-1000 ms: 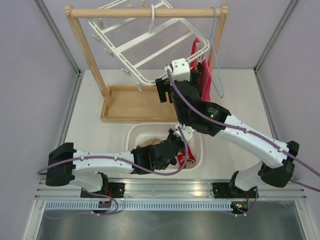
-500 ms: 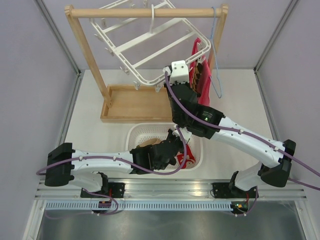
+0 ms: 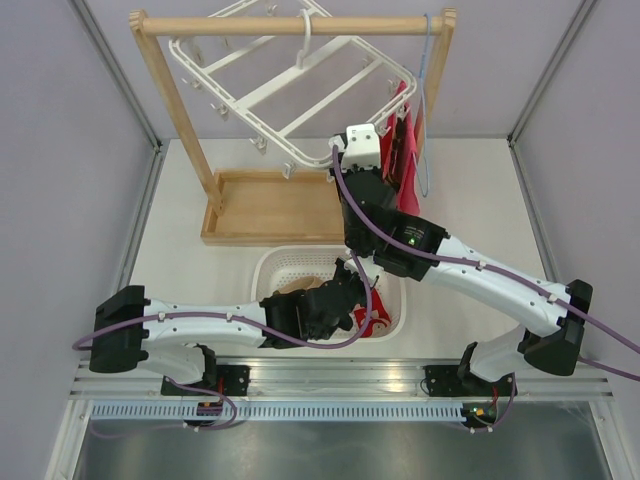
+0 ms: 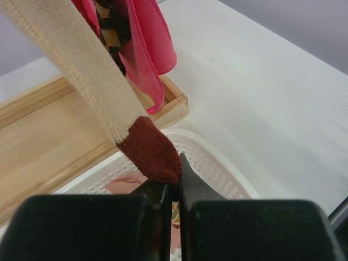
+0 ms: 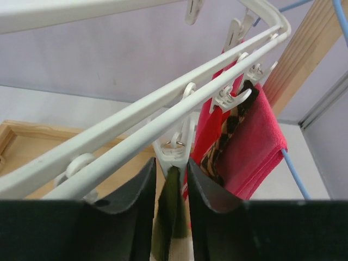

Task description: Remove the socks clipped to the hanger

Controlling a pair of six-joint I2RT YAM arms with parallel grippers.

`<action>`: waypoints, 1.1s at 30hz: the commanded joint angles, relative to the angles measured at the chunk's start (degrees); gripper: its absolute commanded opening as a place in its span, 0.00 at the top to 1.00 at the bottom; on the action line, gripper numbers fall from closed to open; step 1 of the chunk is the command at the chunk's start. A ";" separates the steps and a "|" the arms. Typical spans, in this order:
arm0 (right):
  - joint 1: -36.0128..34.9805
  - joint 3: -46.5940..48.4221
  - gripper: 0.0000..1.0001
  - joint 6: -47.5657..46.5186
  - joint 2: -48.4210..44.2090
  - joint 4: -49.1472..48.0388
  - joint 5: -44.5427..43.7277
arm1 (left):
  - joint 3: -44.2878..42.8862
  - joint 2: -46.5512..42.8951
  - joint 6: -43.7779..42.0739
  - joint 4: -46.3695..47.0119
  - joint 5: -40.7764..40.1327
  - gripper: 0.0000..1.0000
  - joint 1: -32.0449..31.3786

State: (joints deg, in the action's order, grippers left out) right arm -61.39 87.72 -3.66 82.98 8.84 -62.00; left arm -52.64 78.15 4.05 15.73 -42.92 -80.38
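Evidently, my right end effector (image 5: 171, 166) had just closed onto the clip (image 5: 175, 148) pinning an olive-edged sock (image 5: 169, 209) to the hanger (image 5: 130, 140); my left end effector (image 4: 173, 182) pinched a brown sock toe (image 4: 152, 155); unclipping seemed next

the hanger's (image 5: 163, 92) slanted bars roofed the right side, and its clip (image 5: 175, 155) and olive sock (image 5: 166, 217) filled the gap inside the right gripper (image 5: 171, 164). red cloth (image 5: 255, 147), blue wire hanger (image 5: 296, 174) and rack post (image 5: 304, 51) walled off the right. a taut cream sock (image 4: 81, 70) crossed above the basket (image 3: 268, 262). bare table (image 3: 480, 190) lay open rightward.
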 commanded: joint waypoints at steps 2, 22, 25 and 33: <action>-0.31 0.52 0.52 -0.38 -2.12 -2.78 -0.67 | 0.00 -0.45 3.15 -1.40 1.96 0.98 -0.31; -0.23 -0.62 0.57 -0.38 -2.56 -5.23 -0.93 | 0.08 -0.81 4.12 -2.10 2.57 0.98 -0.48; -0.31 -1.06 0.79 -0.82 -2.91 -6.20 -1.46 | -0.18 -0.37 4.29 -2.28 2.66 0.98 -0.48; -0.23 -2.64 0.99 -2.23 -3.61 -8.40 -2.51 | -0.01 0.51 5.43 -2.81 3.01 0.98 -0.48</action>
State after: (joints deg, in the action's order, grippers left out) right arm -61.39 85.54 -4.54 81.12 2.92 -63.02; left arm -52.62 78.28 6.87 12.95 -40.77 -80.42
